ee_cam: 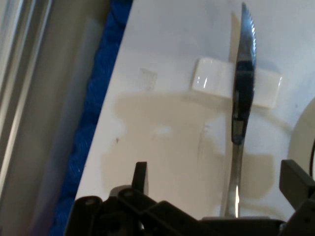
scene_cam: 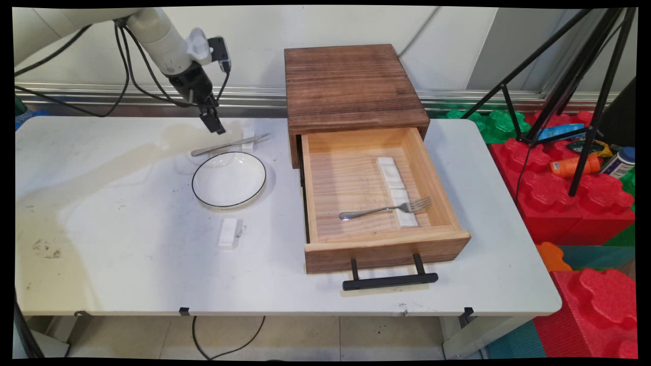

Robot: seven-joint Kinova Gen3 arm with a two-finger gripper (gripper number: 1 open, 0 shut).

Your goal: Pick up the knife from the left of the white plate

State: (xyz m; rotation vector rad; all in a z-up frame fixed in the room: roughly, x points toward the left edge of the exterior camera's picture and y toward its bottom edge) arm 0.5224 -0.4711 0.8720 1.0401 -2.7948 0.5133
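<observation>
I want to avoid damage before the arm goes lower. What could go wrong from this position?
1. The knife lies propped on a white block, so a push from the open gripper could tip it or make it slide.
2. The plate sits close beside the knife; a shifted knife or finger might strike it.

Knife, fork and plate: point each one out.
Knife (ee_cam: 244, 73): hand view, on the blade where it crosses the white rest.
Fork (scene_cam: 385, 208): main view, mid-handle, inside the open drawer.
Plate (scene_cam: 229, 179): main view, centre of its white well.
</observation>
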